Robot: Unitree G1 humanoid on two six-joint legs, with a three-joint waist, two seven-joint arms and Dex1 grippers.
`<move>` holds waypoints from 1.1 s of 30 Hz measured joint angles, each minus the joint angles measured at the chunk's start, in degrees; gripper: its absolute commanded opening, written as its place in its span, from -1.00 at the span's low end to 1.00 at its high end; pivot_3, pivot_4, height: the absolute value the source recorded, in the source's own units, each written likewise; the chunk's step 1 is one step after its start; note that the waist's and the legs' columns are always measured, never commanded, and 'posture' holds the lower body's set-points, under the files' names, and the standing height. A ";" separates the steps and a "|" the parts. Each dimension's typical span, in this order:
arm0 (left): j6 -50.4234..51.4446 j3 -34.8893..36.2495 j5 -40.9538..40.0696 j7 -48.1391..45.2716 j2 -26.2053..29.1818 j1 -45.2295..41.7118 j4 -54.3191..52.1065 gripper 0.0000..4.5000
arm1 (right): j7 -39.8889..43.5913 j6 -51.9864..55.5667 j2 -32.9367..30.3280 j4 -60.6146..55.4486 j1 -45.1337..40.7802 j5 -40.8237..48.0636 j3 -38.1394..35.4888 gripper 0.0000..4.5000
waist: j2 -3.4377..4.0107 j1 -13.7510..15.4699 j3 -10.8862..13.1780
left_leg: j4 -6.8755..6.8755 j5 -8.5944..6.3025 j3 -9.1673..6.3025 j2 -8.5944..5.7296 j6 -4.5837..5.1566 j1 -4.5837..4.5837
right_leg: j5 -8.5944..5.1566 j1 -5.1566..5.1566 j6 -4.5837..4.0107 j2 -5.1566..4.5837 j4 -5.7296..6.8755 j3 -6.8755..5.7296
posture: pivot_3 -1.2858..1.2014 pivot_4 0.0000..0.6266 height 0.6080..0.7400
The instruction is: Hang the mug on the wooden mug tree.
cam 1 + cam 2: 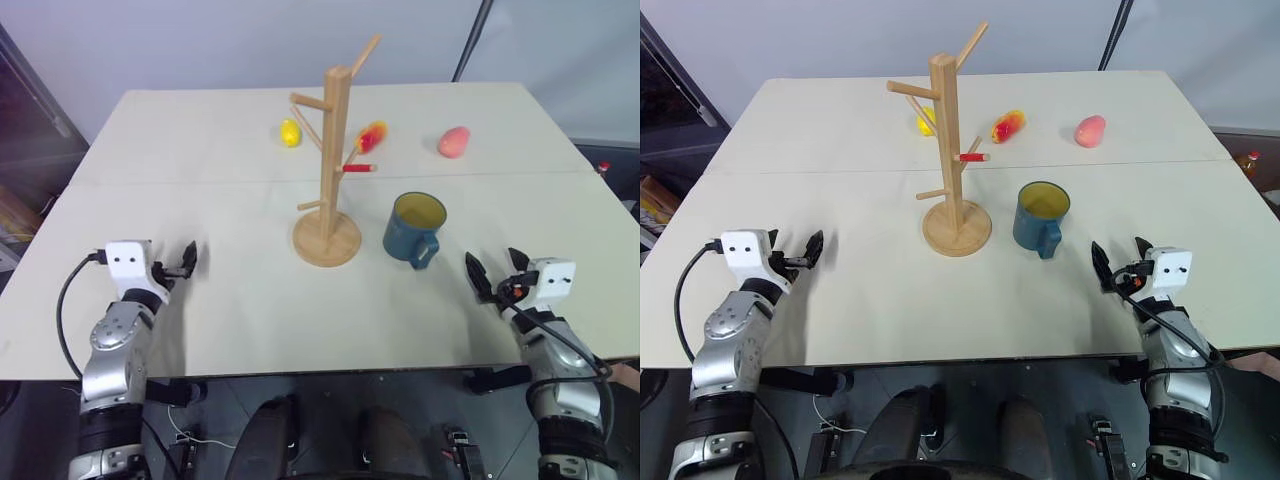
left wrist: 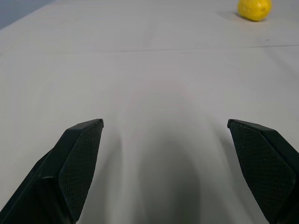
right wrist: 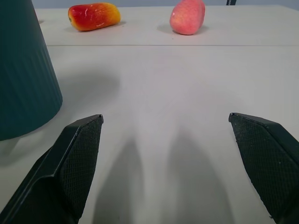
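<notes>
On the pale table (image 1: 230, 310), the mug (image 1: 414, 228) stands upright just to the right of the mug tree (image 1: 331, 170), its handle turned toward the near edge, close beside the round base without touching it. None of the tree's pegs carries anything. The right gripper (image 1: 493, 270) hovers low over the table, nearer the front edge and to the right of the mug, a clear gap between them; its 2 fingers are spread wide with nothing in them. In the right wrist view the mug's ribbed side rises just beyond one fingertip (image 3: 79, 154). The left gripper (image 1: 182, 262) sits well apart on the tree's far side, fingers likewise spread and empty. Farther back lie a lemon (image 1: 290, 132), a mango (image 1: 371, 136) and a peach (image 1: 454, 142).
</notes>
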 measured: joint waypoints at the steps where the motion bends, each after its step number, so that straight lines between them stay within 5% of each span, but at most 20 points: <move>1: 0.00 -0.06 0.00 -0.33 0.04 0.00 0.00 1.00 | -0.01 0.00 0.00 0.02 0.08 0.00 -0.02 0.99 | 0.00 0.00 0.00 | 0.00 0.00 0.00 0.00 0.00 0.00 | 0.00 0.00 0.00 0.00 0.00 0.00 | 0.03 -0.52 1.00; 13: 0.03 -0.89 -0.19 -2.47 0.38 -0.72 0.96 1.00 | -0.98 0.17 -0.95 -1.44 2.53 0.14 -0.63 0.99 | 0.00 0.09 0.00 | 0.00 0.00 0.00 0.00 0.00 -0.01 | 0.00 0.00 0.00 -0.02 -0.01 0.00 | 0.03 -0.52 1.00; 26: -1.30 -6.97 -4.67 -18.51 0.31 -0.11 -0.89 1.00 | 3.25 7.42 -1.08 -25.03 21.05 4.15 0.74 0.99 | 0.00 0.02 -0.02 | -0.03 -0.01 0.00 0.03 0.00 0.00 | -0.06 0.00 -0.12 -0.11 -0.06 0.10 | 0.03 -0.52 1.00; 33: 3.02 -15.75 -8.28 -33.16 6.87 2.82 -13.15 1.00 | 6.71 13.77 -2.91 -38.08 24.05 3.69 11.45 0.99 | 0.02 -0.07 -0.03 | -0.05 -0.03 -0.03 0.06 -0.02 -0.01 | -0.15 -0.02 -0.29 -0.15 -0.17 0.14 | 0.03 -0.52 1.00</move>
